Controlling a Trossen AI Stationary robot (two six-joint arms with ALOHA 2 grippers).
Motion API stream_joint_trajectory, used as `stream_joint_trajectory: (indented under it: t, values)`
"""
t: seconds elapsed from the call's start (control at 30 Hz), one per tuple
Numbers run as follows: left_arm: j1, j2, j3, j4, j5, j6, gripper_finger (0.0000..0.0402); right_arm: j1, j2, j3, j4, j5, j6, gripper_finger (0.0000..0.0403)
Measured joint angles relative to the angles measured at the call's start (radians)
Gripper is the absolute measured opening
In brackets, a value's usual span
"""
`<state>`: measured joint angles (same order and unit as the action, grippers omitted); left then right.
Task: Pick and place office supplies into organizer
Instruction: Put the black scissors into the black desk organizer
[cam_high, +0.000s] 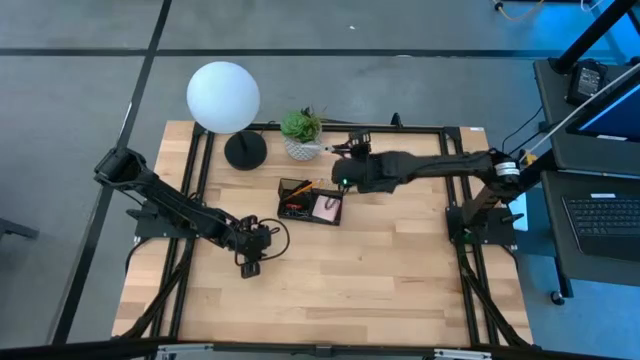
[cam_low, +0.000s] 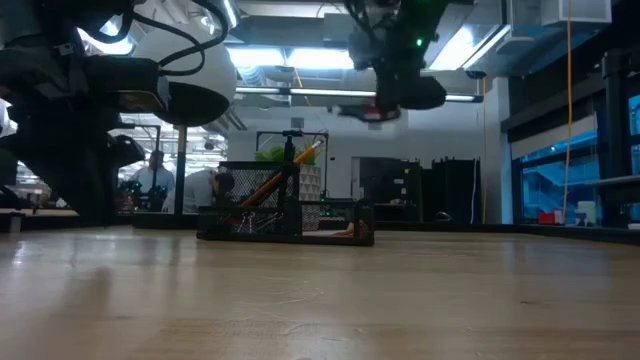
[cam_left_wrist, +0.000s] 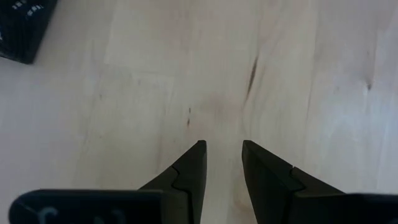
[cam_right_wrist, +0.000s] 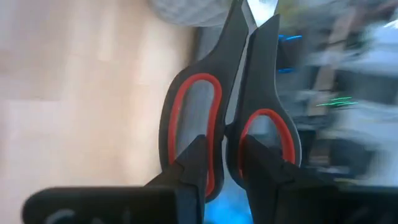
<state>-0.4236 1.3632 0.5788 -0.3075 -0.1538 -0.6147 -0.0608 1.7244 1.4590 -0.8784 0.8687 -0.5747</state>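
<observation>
The red-and-black scissors (cam_right_wrist: 224, 93) hang in the air with my right gripper (cam_right_wrist: 222, 146) shut on them, above the table's far middle (cam_high: 348, 165) and high over the organizer in the low view (cam_low: 372, 112). The black organizer (cam_high: 310, 203) stands on the table just nearer than that gripper. It holds a pink sticky-note pad (cam_high: 328, 207) and an orange pencil (cam_low: 262, 185) that leans up out of its taller section. My left gripper (cam_left_wrist: 224, 149) is open just over bare wood at the near left (cam_high: 250, 262), with nothing between its fingers. My right gripper holds the scissors at their handles. The adjoining inner sides of the two red-lined loops (cam_right_wrist: 227, 134) are pinched between its two fingers (cam_right_wrist: 193, 158). The closed blades (cam_right_wrist: 245, 25) point away, in line with the fingers. The scissors are lifted clear of the table.
A lamp with a white globe (cam_high: 222, 95) and a black round base (cam_high: 245, 150) stands at the far left. A potted green plant (cam_high: 302, 130) is beside it, close to the scissors' tip. Bare wood lies across the near half and right (cam_high: 400, 270).
</observation>
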Motion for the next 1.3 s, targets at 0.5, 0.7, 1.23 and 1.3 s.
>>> stream_joint_trajectory:
  t: [0.5,0.7,1.23,1.3]
  values:
    - [-0.003,0.0,0.0,-0.011,0.033,-0.018,0.0097,0.181,0.072,0.0,0.409,0.389,-0.846,0.0078]
    - [-0.003,0.0,0.0,-0.012,0.042,-0.018,0.0097,0.18,0.117,0.0,0.417,0.404,-0.927,0.0078]
    - [-0.01,0.0,0.0,-0.012,0.048,-0.018,0.0097,0.184,0.182,0.0,0.419,0.394,-1.014,0.0078]
    - [-0.01,0.0,0.0,-0.012,0.048,-0.018,0.0097,0.186,0.182,0.0,0.419,0.393,-1.033,0.0078]
